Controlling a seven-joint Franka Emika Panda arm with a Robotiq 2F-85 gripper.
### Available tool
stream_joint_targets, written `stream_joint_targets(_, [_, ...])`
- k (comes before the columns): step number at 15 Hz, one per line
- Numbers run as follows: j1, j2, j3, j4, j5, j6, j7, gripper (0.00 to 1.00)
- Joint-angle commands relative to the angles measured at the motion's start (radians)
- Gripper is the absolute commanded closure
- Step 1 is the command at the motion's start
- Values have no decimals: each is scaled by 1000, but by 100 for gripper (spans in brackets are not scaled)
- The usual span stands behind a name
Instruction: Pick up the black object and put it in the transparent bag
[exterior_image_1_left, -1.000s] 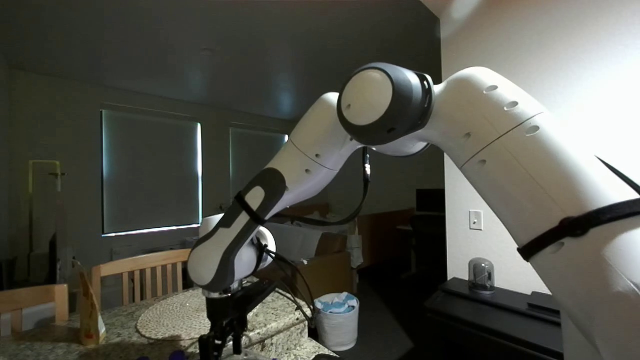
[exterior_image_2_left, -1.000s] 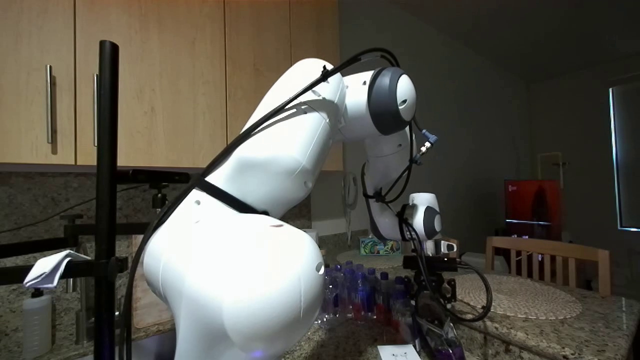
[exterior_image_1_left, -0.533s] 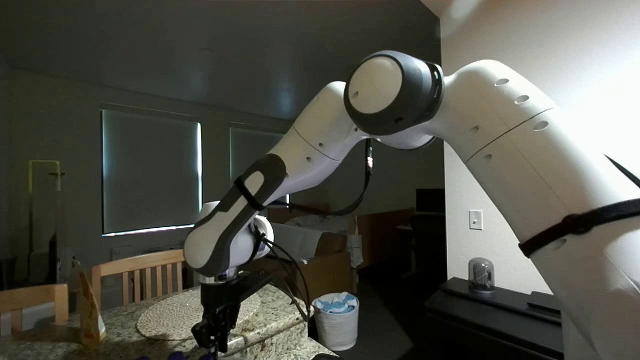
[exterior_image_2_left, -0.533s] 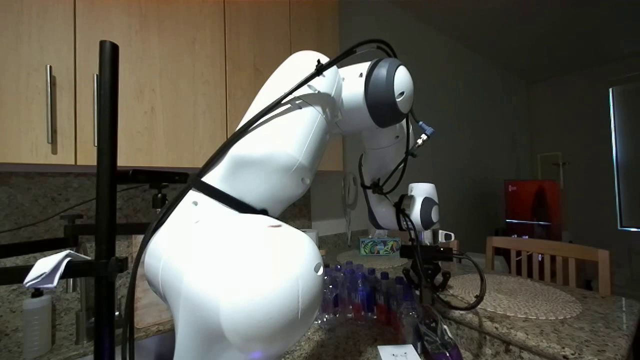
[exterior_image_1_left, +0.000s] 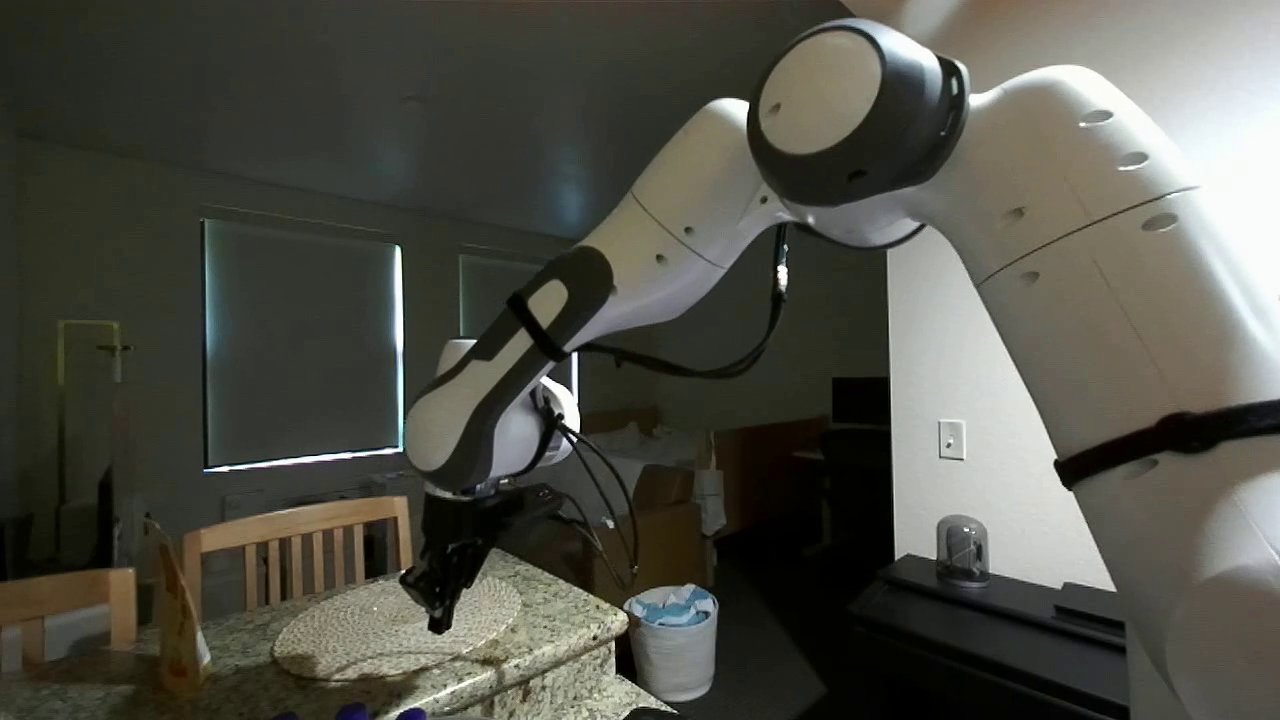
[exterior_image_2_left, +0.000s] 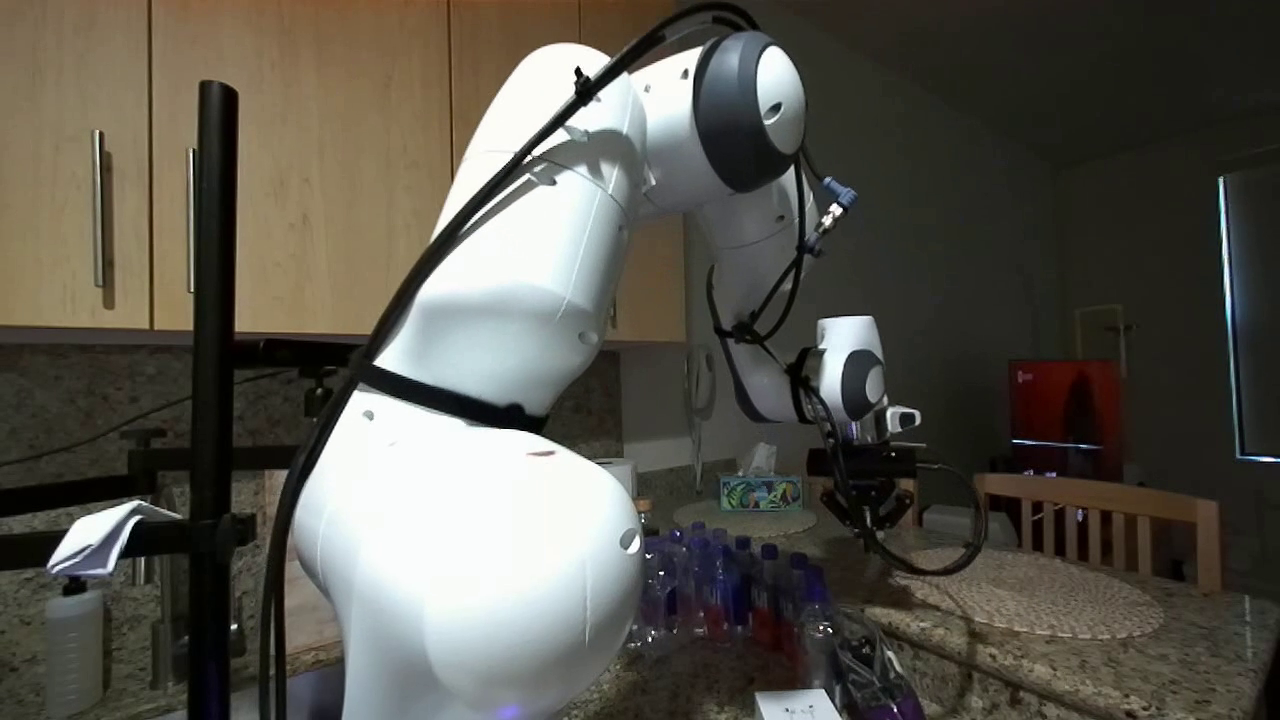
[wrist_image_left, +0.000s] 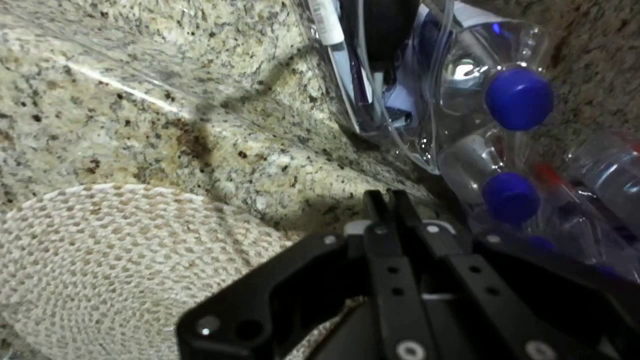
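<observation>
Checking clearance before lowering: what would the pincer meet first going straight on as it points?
Probably the granite counter, seen just past the tips of the pincer in the wrist view; how far off is unclear.

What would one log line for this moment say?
Gripper: jaws look shut, nothing seen between them | Black object: seemingly inside the transparent bag | Blue-capped bottles: beside the bag
</observation>
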Motion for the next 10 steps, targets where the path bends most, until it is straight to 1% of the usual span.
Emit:
stream_joint_targets(1, [-28,-146,39,-156,62,60,-88,91])
stream_joint_targets(6, [-23,-319,70,-323,168,39,-245,93])
stream_joint_targets(8, [-5,-377,62,-380,186,51,-284,92])
stream_joint_targets(10, [14,-424,50,-424,182,90,-285,92])
